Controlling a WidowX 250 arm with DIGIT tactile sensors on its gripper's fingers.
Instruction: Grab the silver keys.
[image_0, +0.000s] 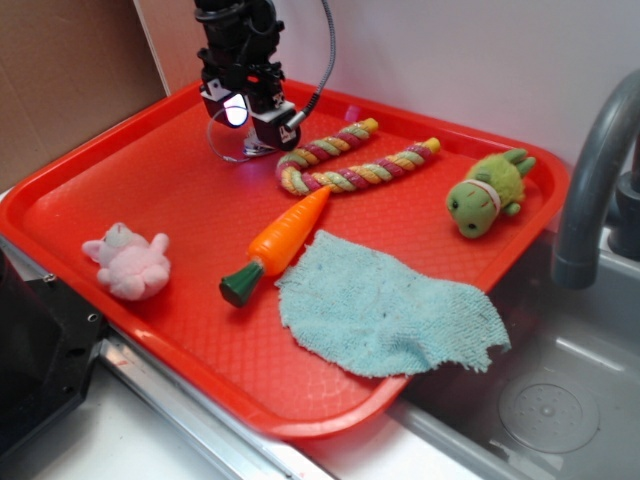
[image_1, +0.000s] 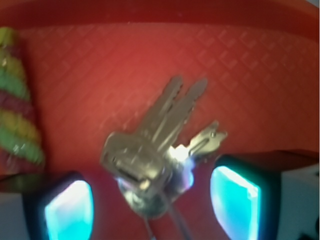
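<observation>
Sitting on the red tray (image_0: 120, 190) are a rope toy (image_0: 350, 165), a toy carrot (image_0: 280, 240), a blue cloth (image_0: 385, 310), a pink plush (image_0: 128, 262) and a green plush (image_0: 487, 192). At the tray's far corner the gripper (image_0: 247, 125) hangs low over the keys (image_1: 160, 137), which lie flat on the tray floor beside the rope toy. Jaws are apart, the glowing pads (image_1: 235, 202) flanking the key heads, nothing clamped.

Even, soft daylight fills the exterior view, with faint shadows and a mild sheen on the glossy red plastic tray (image_0: 120, 210). The wrist view is blurred throughout; glare flares on the grey-silver metal keys (image_1: 150, 150) between the glowing cyan-lit fingertips (image_1: 235, 202).
</observation>
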